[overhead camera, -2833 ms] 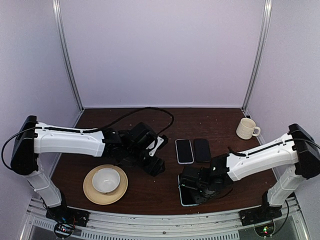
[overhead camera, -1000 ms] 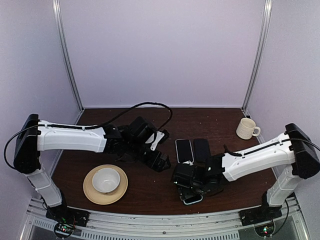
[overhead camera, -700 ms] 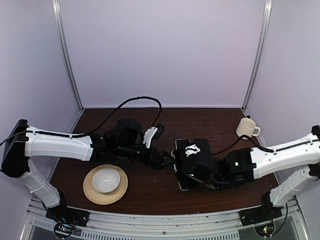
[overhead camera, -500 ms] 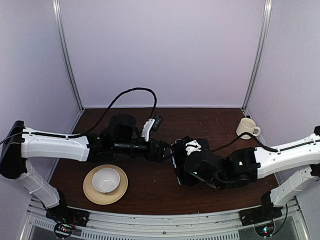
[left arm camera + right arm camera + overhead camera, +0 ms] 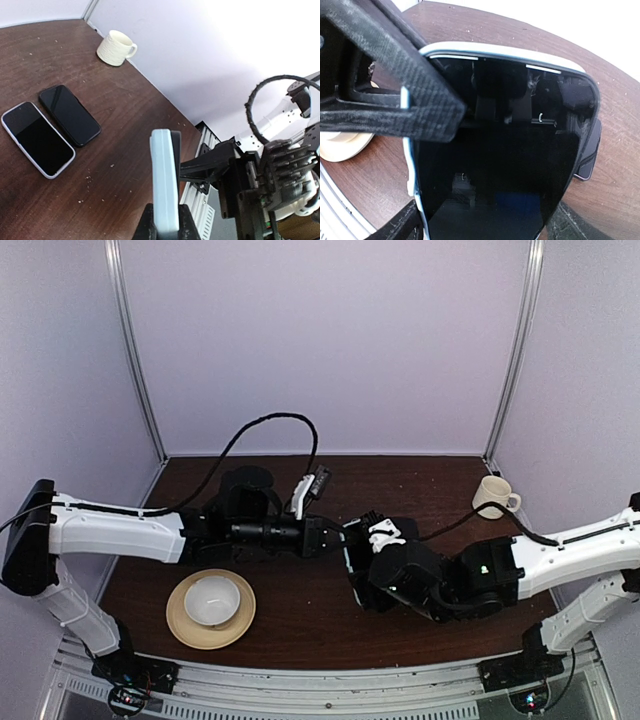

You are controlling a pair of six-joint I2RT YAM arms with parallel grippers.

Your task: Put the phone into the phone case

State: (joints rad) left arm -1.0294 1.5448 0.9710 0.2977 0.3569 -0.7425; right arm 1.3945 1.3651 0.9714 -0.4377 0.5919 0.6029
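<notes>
The phone case [image 5: 505, 160], black-faced with a light-blue rim, is held off the table between both arms. My right gripper [image 5: 482, 225] is shut on it across its width, one finger on each long edge. My left gripper [image 5: 165, 225] is shut on one long edge of the case, seen edge-on as a light-blue slab with a black layer. From above, the two grippers [image 5: 335, 538] [image 5: 365, 575] meet at the table's middle around the case [image 5: 351, 570]. The phone [image 5: 70, 122], an all-black slab, lies flat on the table beside a light-rimmed phone [image 5: 37, 140]; both are hidden from above.
A cream mug [image 5: 492, 497] stands at the back right, also in the left wrist view [image 5: 116, 48]. A white bowl [image 5: 211, 600] sits on a tan plate [image 5: 190, 632] at the front left. The left arm's cable [image 5: 270, 425] loops above the table.
The right arm lifted the case from the front edge and carried it left. The left arm reached right, and its jaws went from open to shut on one long edge of the case.
</notes>
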